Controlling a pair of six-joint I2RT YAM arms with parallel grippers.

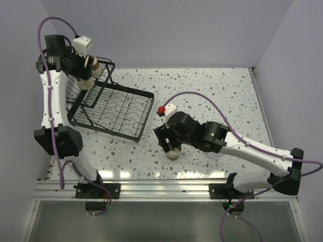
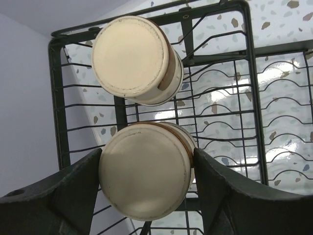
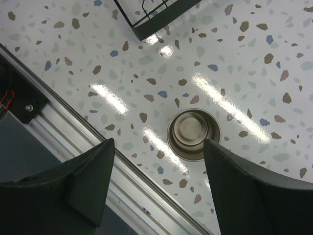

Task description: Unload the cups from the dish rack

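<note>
From above: black wire dish rack (image 1: pixel 113 108) at far left of the speckled table (image 1: pixel 212 96). Left gripper (image 1: pixel 87 71) up at its raised basket tier. Right gripper (image 1: pixel 170 146) well above a lone cup (image 1: pixel 173 153) on the table, near the rack's front corner.

At the left wrist: fingers (image 2: pixel 63 196) pressed against both sides of a cream cup (image 2: pixel 146 169), flat end to the lens, brown band behind. Second cream cup (image 2: pixel 134 58) just beyond, in the basket.

At the right wrist: jaws wide apart, gripping nothing. Lone cup below on the table, round, brownish-grey, ringed.
</note>
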